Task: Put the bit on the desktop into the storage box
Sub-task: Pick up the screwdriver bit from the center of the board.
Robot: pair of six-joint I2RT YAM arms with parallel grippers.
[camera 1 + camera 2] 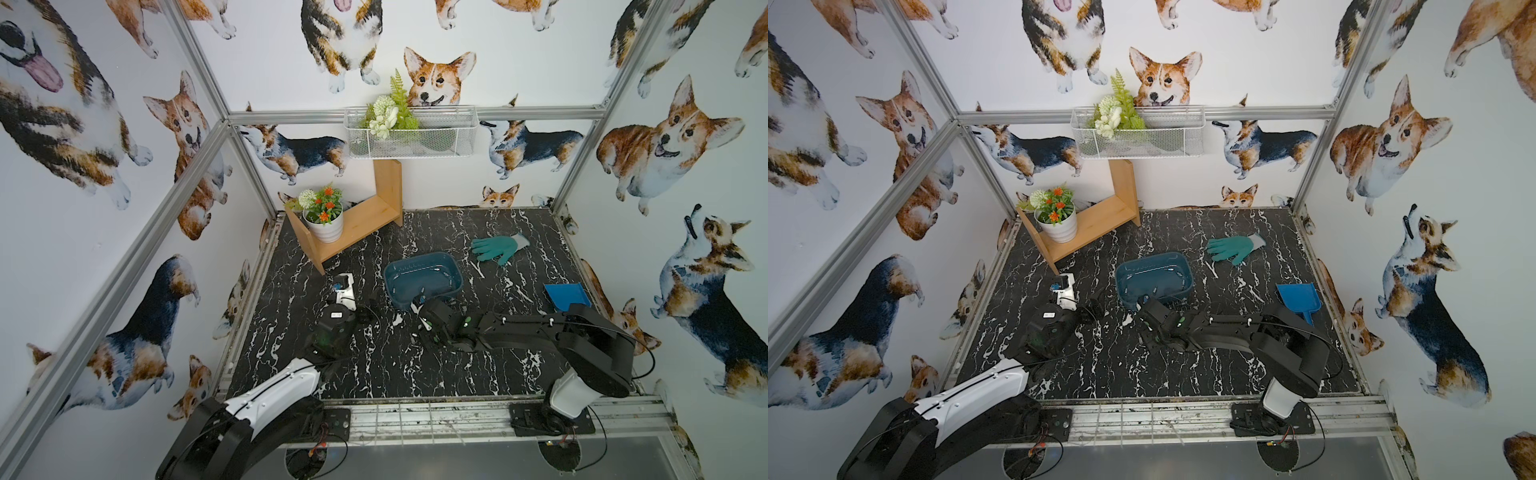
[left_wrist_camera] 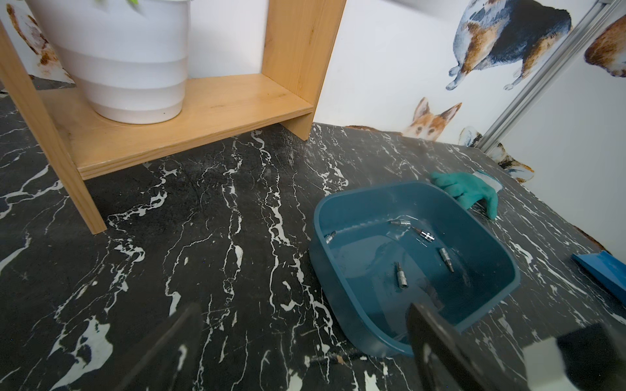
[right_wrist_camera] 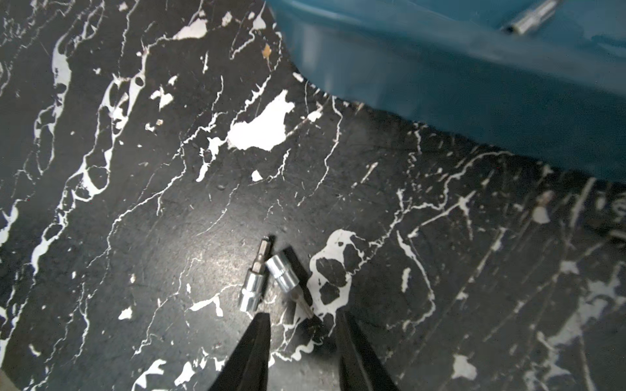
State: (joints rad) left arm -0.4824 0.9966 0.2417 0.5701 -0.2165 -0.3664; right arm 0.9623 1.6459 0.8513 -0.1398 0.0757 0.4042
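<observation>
We see our right arm (image 1: 519, 328) stretched low, right gripper (image 3: 301, 325) jaws parted astride a small silver metal bit (image 3: 286, 276) on the black marble-patterned desktop (image 3: 169, 203); left gripper (image 2: 298, 348) spread wide.

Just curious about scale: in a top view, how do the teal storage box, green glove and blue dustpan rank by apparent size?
1. storage box, clearly largest.
2. green glove and blue dustpan: about alike; the right arm hides part of the dustpan, so unranked.
</observation>
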